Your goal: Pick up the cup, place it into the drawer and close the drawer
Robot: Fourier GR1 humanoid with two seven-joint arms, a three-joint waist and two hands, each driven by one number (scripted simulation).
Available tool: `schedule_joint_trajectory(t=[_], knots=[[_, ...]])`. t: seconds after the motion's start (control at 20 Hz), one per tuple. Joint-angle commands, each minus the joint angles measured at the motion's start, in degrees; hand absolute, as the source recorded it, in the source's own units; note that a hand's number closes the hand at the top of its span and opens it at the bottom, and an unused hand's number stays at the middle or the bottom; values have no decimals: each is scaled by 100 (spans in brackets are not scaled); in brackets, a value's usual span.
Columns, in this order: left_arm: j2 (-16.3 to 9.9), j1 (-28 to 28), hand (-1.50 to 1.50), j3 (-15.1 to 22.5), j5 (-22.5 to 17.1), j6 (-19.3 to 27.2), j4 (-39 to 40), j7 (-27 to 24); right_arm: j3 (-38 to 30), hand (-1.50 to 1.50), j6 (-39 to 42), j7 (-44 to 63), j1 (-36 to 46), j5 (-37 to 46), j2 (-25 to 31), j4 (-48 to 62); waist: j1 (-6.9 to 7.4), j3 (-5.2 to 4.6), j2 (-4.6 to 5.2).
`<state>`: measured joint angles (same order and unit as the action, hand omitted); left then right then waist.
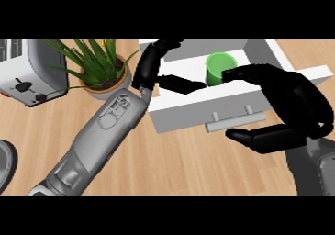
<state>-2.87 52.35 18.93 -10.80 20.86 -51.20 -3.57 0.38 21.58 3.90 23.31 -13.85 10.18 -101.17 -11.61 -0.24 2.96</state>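
The wooden counter [183,156] spreads under everything I see, pale planks running across the view. On it, toward the upper right, sits the white drawer [197,110], pulled open, its front panel facing me with a grey handle [232,120] on it. My left forearm [95,142] crosses the counter diagonally from the lower left up to the drawer's left edge. My right hand [298,110] hangs over the drawer's right front corner, fingers curled in a wide arc with the thumb low over the counter in front of the drawer; the fingertips reach to the cup's right side, but the span between fingers and thumb holds nothing, and I cannot tell whether the tips touch the cup. At the upper left stands a silver toaster [24,69], and just right of it a potted plant [98,69] with long green leaves. My left hand [151,64] lies on the drawer's left wall, fingers fairly straight and stretched upward, thumb poking into the drawer toward the cup, gripping nothing. A grey round rim [2,165] shows at the left edge. The green cup [218,69] stands upright inside the drawer, near its front panel.
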Motion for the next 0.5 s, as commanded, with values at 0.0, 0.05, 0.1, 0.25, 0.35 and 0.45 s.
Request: schedule_joint_trajectory(t=[0.0,0.05,0.1,0.25,0.35,0.45], knots=[[272,437,-150,-69,-787,11,-3,-504,387,150,639,84,49,-465,-6,72,6,7,-10],[272,467,-150,-177,-869,-7,94,-666,519,150,837,209,54,-496,104,103,-15,0,21],[272,531,-150,-207,-984,107,72,-784,592,150,962,424,90,-449,288,130,71,-3,-40],[276,704,-150,-422,-1170,275,350,-1026,943,150,1479,604,-188,-20,829,71,239,7,-114],[280,718,-150,-400,-1290,213,655,-1354,980,150,1712,573,-300,271,1159,86,284,16,-98],[282,1000,-150,-540,-1474,237,882,-1296,965,-150,1680,652,-511,603,1383,-21,427,22,-163]])
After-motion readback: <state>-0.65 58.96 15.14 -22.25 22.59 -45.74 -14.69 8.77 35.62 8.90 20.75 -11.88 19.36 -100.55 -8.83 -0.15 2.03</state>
